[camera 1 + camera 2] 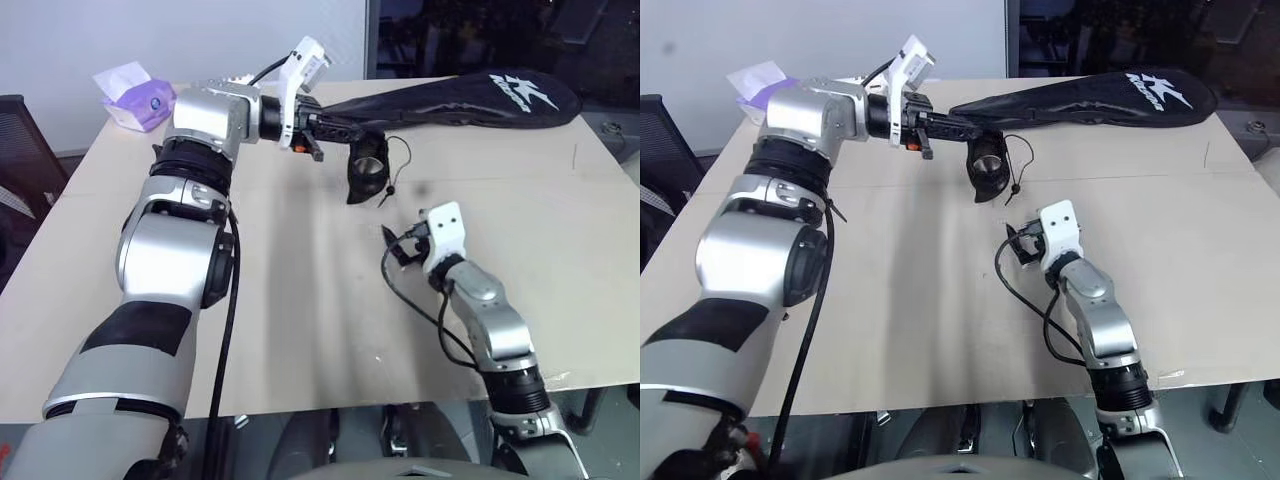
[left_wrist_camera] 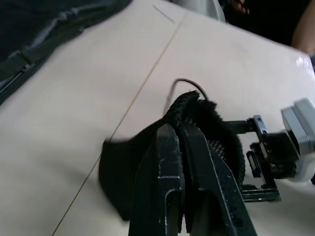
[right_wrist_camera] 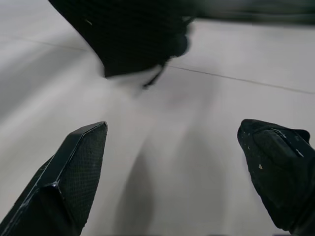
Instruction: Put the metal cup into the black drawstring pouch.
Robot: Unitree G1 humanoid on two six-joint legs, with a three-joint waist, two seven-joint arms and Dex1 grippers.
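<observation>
Black drawstring pouch (image 1: 366,166) hangs above the desk (image 1: 300,300), rim pinched in left claw (image 1: 352,133), metal cup (image 1: 988,156) glinting inside. Right claw (image 1: 397,245) gapes empty below. Thin pinch risks slipping, dropping pouch, spilling cup.

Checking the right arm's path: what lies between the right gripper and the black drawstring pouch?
Only bare table, seen in the left eye view, separates the open right gripper from the black drawstring pouch, which hangs from the left gripper.

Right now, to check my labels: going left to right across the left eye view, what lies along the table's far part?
Tissue pack → left gripper → black drawstring pouch, metal cup inside → racket cover.
</observation>
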